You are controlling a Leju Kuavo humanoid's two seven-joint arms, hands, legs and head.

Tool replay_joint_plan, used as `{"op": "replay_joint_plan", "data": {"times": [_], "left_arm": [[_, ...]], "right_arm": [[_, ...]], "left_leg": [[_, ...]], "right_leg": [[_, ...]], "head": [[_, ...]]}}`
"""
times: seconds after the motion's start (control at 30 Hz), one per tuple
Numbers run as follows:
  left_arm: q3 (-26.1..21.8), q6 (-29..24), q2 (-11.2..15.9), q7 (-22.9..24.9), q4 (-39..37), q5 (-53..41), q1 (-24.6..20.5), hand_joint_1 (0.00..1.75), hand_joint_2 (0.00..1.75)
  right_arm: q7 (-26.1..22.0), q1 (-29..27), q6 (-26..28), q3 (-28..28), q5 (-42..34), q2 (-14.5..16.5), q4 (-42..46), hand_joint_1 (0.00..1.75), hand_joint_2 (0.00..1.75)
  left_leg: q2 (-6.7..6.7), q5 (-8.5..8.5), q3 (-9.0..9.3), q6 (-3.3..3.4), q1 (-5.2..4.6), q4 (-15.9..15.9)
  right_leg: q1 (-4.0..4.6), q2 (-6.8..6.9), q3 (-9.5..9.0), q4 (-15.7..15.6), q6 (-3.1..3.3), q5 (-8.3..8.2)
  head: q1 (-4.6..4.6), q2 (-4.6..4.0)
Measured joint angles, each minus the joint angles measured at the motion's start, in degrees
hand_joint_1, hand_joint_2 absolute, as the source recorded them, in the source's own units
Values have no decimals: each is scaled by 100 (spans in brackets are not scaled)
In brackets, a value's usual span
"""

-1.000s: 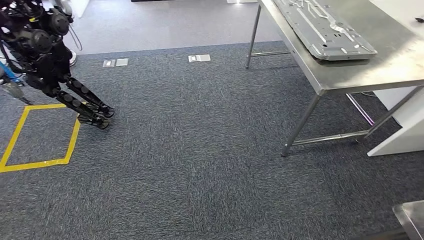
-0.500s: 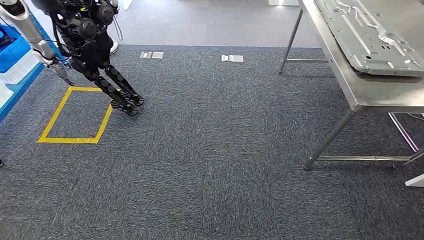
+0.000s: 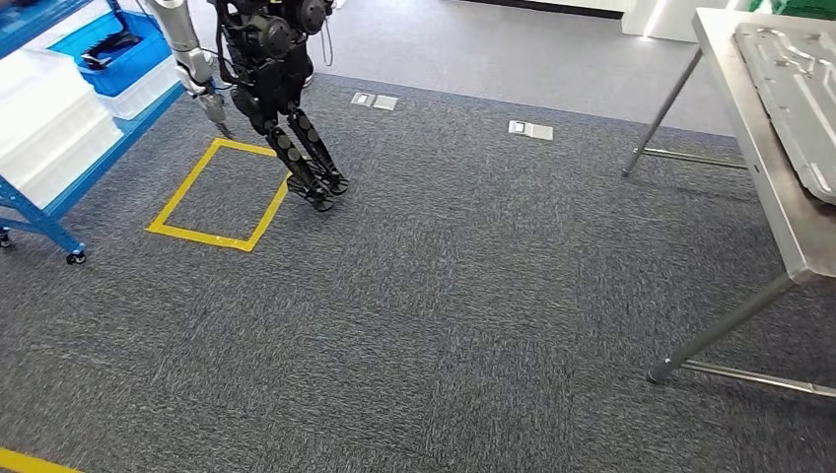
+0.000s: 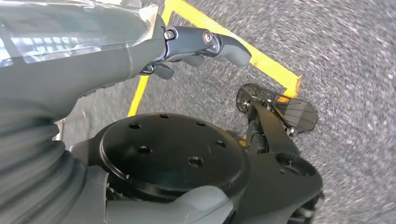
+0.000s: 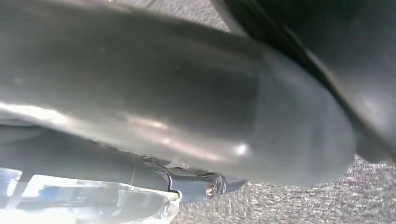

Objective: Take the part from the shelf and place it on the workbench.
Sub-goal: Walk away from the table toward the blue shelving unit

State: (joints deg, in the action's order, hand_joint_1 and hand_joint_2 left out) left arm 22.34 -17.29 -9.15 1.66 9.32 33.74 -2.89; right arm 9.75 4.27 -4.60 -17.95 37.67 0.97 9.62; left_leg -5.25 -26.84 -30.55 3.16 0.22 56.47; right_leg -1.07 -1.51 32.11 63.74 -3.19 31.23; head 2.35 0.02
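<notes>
Left hand (image 4: 205, 44), fingers curled on nothing, hangs beside the leg, shelf (image 3: 59, 168) unreached; right hand's state indiscernible.

A robotics lab or workshop: grey carpet tiles (image 3: 444, 296), yellow floor tape square (image 3: 219, 192) upper left, blue wheeled shelving (image 3: 59, 192), steel workbench (image 3: 764, 187) at right.

Open carpet (image 3: 444, 296) lies between the blue shelf (image 3: 59, 148), another robot (image 3: 281, 89) and the workbench (image 3: 779, 212).
</notes>
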Motion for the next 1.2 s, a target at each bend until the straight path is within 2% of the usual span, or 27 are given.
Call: {"op": "replay_joint_plan", "data": {"times": [0.03, 0.1, 0.17, 0.2, 0.23, 0.3, 0.33, 0.37, 0.4, 0.43, 0.5, 0.57, 0.6, 0.67, 0.7, 0.77, 0.8, 0.83, 0.87, 0.9, 0.93, 0.97, 1.03, 1.07, 1.13, 1.17, 1.2], "left_arm": [[-28, -8, -9, 14, 1, 14, -2, 0, 175], [-61, -41, -17, 34, 1, 8, 3, 0, 175], [-71, -73, -16, 64, 0, -15, 12, 0, 175], [-71, -79, -14, 90, 0, -25, 16, 0, 175], [-72, -85, -13, 121, 0, -27, 11, 0, 175], [-74, -108, -9, 198, 1, -14, -10, 0, 175], [-80, -135, -8, 230, 1, 8, -20, 0, 175], [-95, -168, -6, 244, 2, 47, -24, 0, 175], [-122, -194, -6, 224, 2, 94, -22, 0, 175], [-155, -198, -7, 165, 4, 143, -13, 0, 175], [-229, -162, -9, -41, 9, 216, 4, 0, 87], [-293, -215, -37, -226, 14, 261, -5, 0, 0], [-319, -273, -61, -276, 15, 283, -14, 0, 0], [-362, -268, -95, -328, 16, 316, -13, 0, 0], [-383, -194, -97, -350, 17, 326, -4, 0, 0], [-421, 0, -85, -403, 18, 337, 9, 0, 0], [-436, 81, -80, -430, 19, 341, 11, 0, 0], [-446, 138, -73, -451, 18, 342, 12, 0, 0], [-454, 180, -67, -466, 17, 342, 14, 0, 0], [-458, 203, -62, -474, 17, 340, 16, 0, 0], [-461, 214, -57, -479, 16, 339, 19, 0, 0], [-462, 224, -54, -483, 16, 337, 21, 0, 0], [-464, 220, -49, -503, 16, 323, 18, 0, 0], [-466, 200, -46, -522, 16, 305, 15, 0, 0], [-464, 101, -38, -565, 16, 251, 16, 0, 0], [-463, 21, -33, -579, 14, 227, 24, 0, 0], [-461, -56, -25, -585, 12, 214, 32, 0, 0]], "right_arm": [[-14, -1, -26, -2, -14, 4, -4, 0, 0], [-31, 9, -65, -3, -29, 29, -11, 0, 0], [-14, 32, -75, -4, -21, 63, -13, 0, 0], [13, 41, -83, -6, -6, 74, -14, 0, 0], [55, 41, -98, -10, 15, 81, -14, 0, 0], [174, 36, -141, -28, 70, 86, -15, 0, 0], [247, 33, -162, -43, 101, 86, -15, 0, 0], [323, 35, -181, -60, 136, 86, -15, 0, 0], [393, 43, -197, -80, 183, 86, -15, 0, 0], [445, 55, -210, -104, 245, 87, -15, 0, 0], [471, 81, -221, -182, 387, 99, -15, 0, 0], [422, 91, -209, -271, 495, 117, -15, 0, 0], [394, 94, -193, -309, 526, 125, -15, 0, 0], [373, 109, -147, -364, 554, 146, -14, 0, 0], [382, 116, -128, -379, 549, 158, -13, 0, 0], [412, 101, -113, -385, 492, 184, -13, 0, 0], [428, 86, -113, -380, 437, 193, -12, 0, 0], [438, 78, -115, -371, 377, 203, -12, 0, 0], [445, 82, -118, -359, 323, 210, -10, 0, 0], [447, 90, -120, -347, 287, 214, -9, 0, 0], [453, 96, -121, -339, 271, 219, -8, 0, 0], [461, 98, -121, -333, 261, 221, -7, 0, 0], [471, 82, -109, -328, 245, 231, -7, 0, 0], [454, 71, -86, -324, 236, 237, -8, 0, 0], [384, 52, -15, -308, 227, 258, -8, 0, 0], [348, 52, 20, -292, 224, 270, -8, 0, 0], [327, 53, 44, -272, 214, 286, -7, 0, 0]], "left_leg": [[-77, -9, -6, -34, -4, 16], [-182, -14, -48, -110, -11, 39], [-259, -3, -93, -171, 5, 48], [-203, -27, -119, -195, 13, 87], [-69, -110, -181, -218, 13, 215], [295, -448, -465, -256, 2, 815], [403, -635, -663, -270, 0, 1219], [449, -754, -827, -276, 1, 1549], [472, -769, -903, -273, 1, 1707], [494, -687, -872, -261, 0, 1660], [657, -349, -496, -206, -12, 992], [904, -151, -133, -153, -53, 319], [962, -131, -62, -134, -74, 170], [851, -114, -65, -98, -99, 105], [783, -83, -55, -74, -88, 75], [643, -15, -33, -16, -45, 9], [575, 5, -32, 1, -28, -4], [501, 13, -42, 15, -21, -6], [422, 16, -45, 19, -18, -5], [344, 16, -42, 18, -14, -4], [258, 15, -30, 14, -7, -1], [171, 12, -17, 4, 2, 4], [3, 1, -14, -43, 6, 31], [-72, -4, -33, -83, 4, 48], [-190, -1, -89, -171, 5, 60], [-249, 11, -114, -213, 19, 51], [-227, 10, -134, -245, 30, 64]], "right_leg": [[-15, -100, -141, -349, -13, -136], [-11, -221, -260, -667, 48, -245], [9, -125, -266, -672, 151, -268], [9, -68, -274, -679, 185, -280], [6, -2, -275, -687, 222, -289], [25, 144, -275, -695, 279, -283], [41, 226, -271, -695, 304, -274], [57, 306, -258, -694, 316, -265], [69, 384, -250, -694, 328, -255], [78, 456, -249, -694, 340, -244], [99, 584, -275, -694, 361, -221], [143, 696, -312, -688, 341, -190], [158, 751, -334, -687, 321, -177], [166, 870, -380, -700, 276, -162], [155, 847, -388, -677, 252, -143], [135, 579, -253, -369, 227, 23], [113, 388, -84, -31, 230, 172], [104, 261, 108, 370, 237, 331], [94, 204, 279, 733, 228, 450], [87, 183, 375, 948, 199, 493], [75, 173, 360, 929, 146, 433], [53, 151, 246, 691, 79, 289], [-12, -46, -105, -124, -38, -60], [-35, -157, -223, -432, -37, -163], [-27, -256, -295, -665, 55, -201], [-17, -201, -300, -672, 122, -212], [-17, -139, -313, -684, 170, -228]], "head": [[-1, 0], [-4, 0], [-7, 0], [-8, 0], [-13, 0], [-25, 0], [-29, 0], [-30, 0], [-30, 0], [-29, 0], [-29, 0], [-25, 0], [-23, 0], [-18, 0], [-20, 0], [-12, 0], [-8, 0], [-3, 0], [-1, 0], [-1, 0], [0, 0], [-1, 0], [1, 0], [0, 0], [-1, 0], [-3, 0], [-3, 0]]}}
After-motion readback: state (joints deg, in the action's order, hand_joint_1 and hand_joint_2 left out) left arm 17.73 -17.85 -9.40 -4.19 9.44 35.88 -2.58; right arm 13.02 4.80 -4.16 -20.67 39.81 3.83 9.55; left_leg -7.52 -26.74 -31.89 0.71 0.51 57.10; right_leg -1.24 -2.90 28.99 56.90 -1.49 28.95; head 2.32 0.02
